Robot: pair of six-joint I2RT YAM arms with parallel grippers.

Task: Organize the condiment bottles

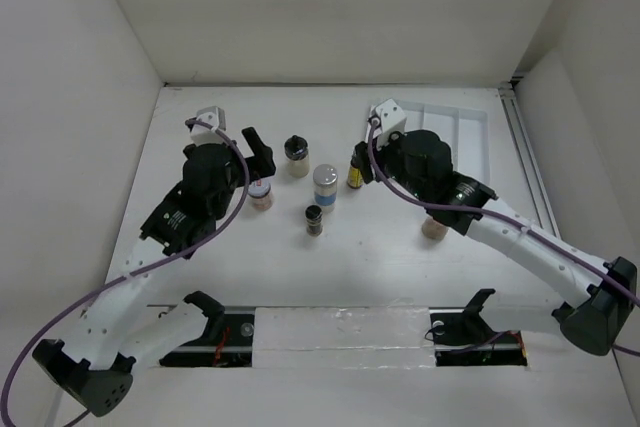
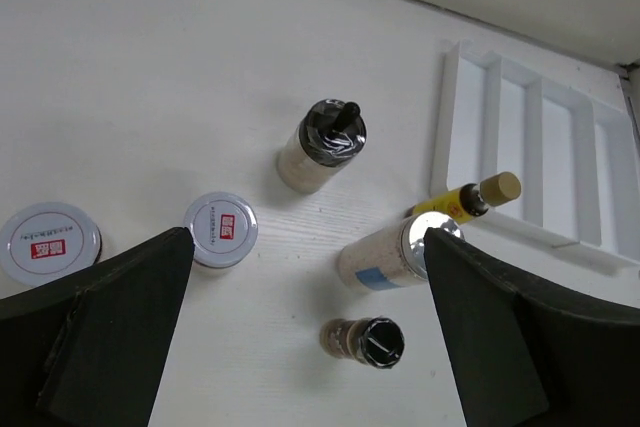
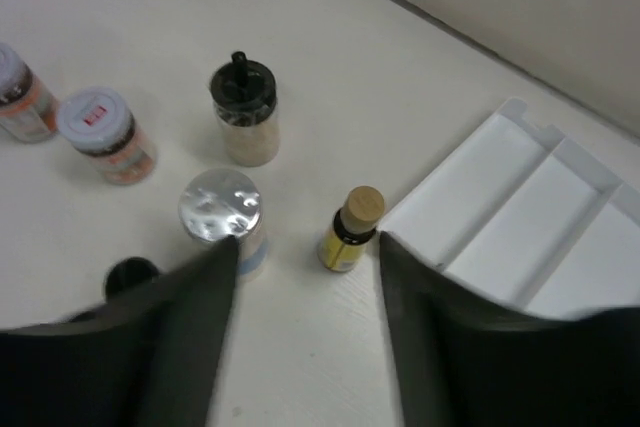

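The condiment bottles stand mid-table. A black-capped jar (image 1: 296, 155) is at the back, a blue-labelled jar (image 1: 325, 185) beside it, a small black-capped jar (image 1: 314, 220) in front, and a slim yellow-labelled bottle (image 1: 356, 169) to the right. My left gripper (image 2: 305, 277) is open and empty above the table. Two white-lidded jars (image 2: 220, 230) (image 2: 50, 243) stand by its left finger; one shows in the top view (image 1: 261, 194). My right gripper (image 3: 305, 262) is open, with the yellow bottle (image 3: 350, 230) just beyond its fingertips and the blue-labelled jar (image 3: 221, 209) at its left finger.
A white divided tray (image 1: 455, 132) lies at the back right, close to the yellow bottle, and also shows in the right wrist view (image 3: 530, 207). Another beige jar (image 1: 434, 227) stands partly hidden under the right arm. White walls enclose the table.
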